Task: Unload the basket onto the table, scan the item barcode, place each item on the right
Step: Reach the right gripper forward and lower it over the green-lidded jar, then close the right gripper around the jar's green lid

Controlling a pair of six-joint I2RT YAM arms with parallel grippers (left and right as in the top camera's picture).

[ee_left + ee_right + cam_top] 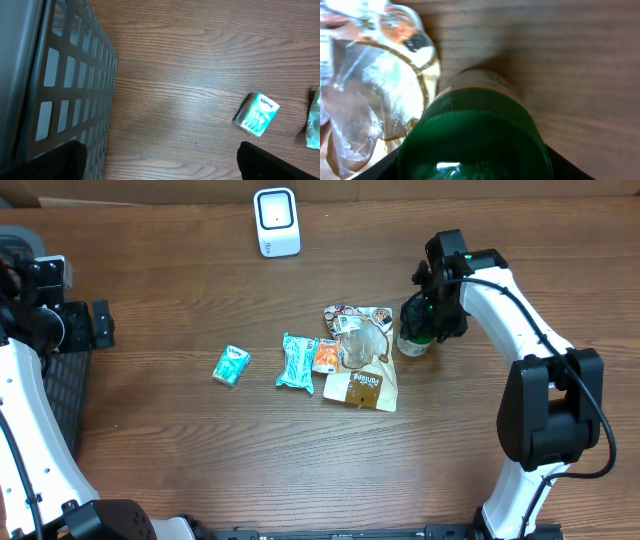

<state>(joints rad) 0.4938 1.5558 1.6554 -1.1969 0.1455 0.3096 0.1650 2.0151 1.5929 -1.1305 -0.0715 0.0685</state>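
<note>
Right gripper [427, 318] is straddling the green-capped bottle [475, 130] (can't tell if it's pinching yet), so an off-centre squeeze is risking knocking it onto the snack bag [362, 385]

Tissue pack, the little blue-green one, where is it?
In the overhead view the tissue pack lies on the wooden table, toward the left arm's side, between the grey basket and the teal snack wrapper.

The bottle [475, 135] is green-lidded — the tissue pack [256, 114] teal.
</note>
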